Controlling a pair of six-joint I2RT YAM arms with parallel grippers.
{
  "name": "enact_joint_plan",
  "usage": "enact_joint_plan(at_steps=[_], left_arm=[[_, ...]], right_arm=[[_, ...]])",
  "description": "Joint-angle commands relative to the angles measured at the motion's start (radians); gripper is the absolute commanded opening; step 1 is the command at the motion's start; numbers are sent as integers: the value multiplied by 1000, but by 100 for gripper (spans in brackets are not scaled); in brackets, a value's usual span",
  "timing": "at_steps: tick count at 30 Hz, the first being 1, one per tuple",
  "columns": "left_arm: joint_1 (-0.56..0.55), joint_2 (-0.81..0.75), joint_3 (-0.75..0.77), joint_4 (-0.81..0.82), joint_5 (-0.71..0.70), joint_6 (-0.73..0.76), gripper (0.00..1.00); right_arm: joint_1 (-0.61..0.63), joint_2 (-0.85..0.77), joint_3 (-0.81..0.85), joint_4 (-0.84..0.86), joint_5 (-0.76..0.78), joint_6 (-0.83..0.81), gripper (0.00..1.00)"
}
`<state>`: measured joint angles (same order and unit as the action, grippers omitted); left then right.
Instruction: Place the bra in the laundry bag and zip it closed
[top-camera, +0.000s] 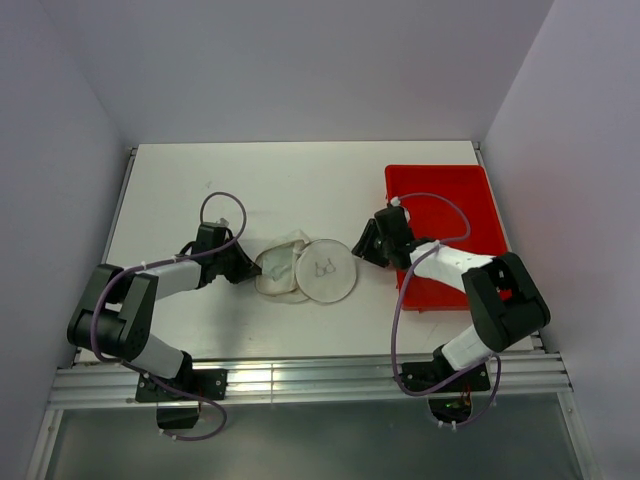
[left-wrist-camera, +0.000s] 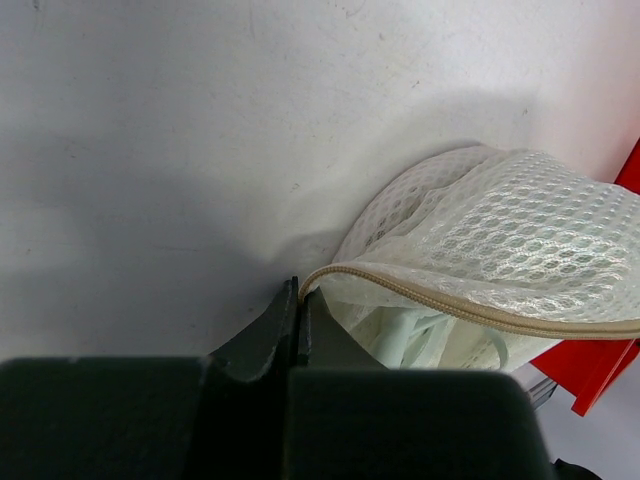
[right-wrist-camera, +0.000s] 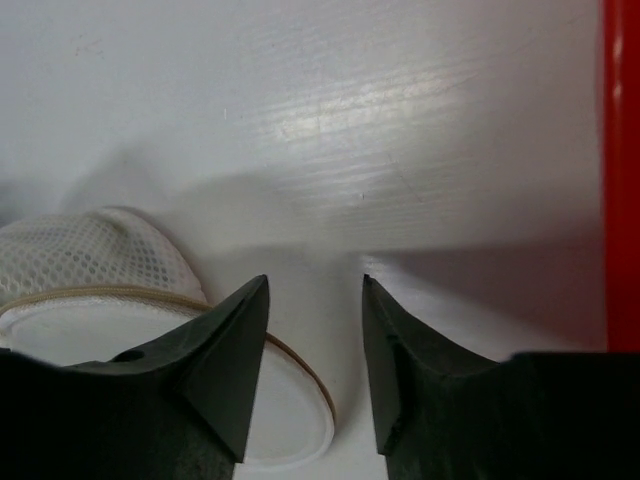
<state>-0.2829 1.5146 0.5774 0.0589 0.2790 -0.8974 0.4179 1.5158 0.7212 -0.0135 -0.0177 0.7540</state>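
Two tools: left tool (left-wrist-camera: 299, 295) clamped on laundry bag (top-camera: 322, 268) zip edge; right tool (right-wrist-camera: 314, 284) spread apart beside it, over desk (top-camera: 300, 180).

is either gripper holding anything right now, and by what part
The left gripper is shut on the laundry bag, pinching the end of its tan zipper edge. The right gripper is open and holds nothing.

The laundry bag (left-wrist-camera: 500, 240) — cut off at the right edge — hides most of the bra (left-wrist-camera: 412, 338) behind mesh.
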Motion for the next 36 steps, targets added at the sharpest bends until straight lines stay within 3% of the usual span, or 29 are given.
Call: enact_joint_plan(at_steps=[1,11,22,26,36], left_arm=[[-2,4,-13,-47,-34,48,0],[-2,-22,-8,-56,-41,54,0],[-6,-17,-28,-36,-29,45,0],[-28,-47,-33,-47,-37,35,0],[-128,-108,-34,-56,-73,-15,0]], right_arm=[[-5,11,-38,113,-82,10,47],[-5,-100,-198,247,-318,45,19],[-5,-356,-220,242,-488,117,17],[7,-375,-198,236,-492,154,17],[182,-267,-111,290,-391,245,17]])
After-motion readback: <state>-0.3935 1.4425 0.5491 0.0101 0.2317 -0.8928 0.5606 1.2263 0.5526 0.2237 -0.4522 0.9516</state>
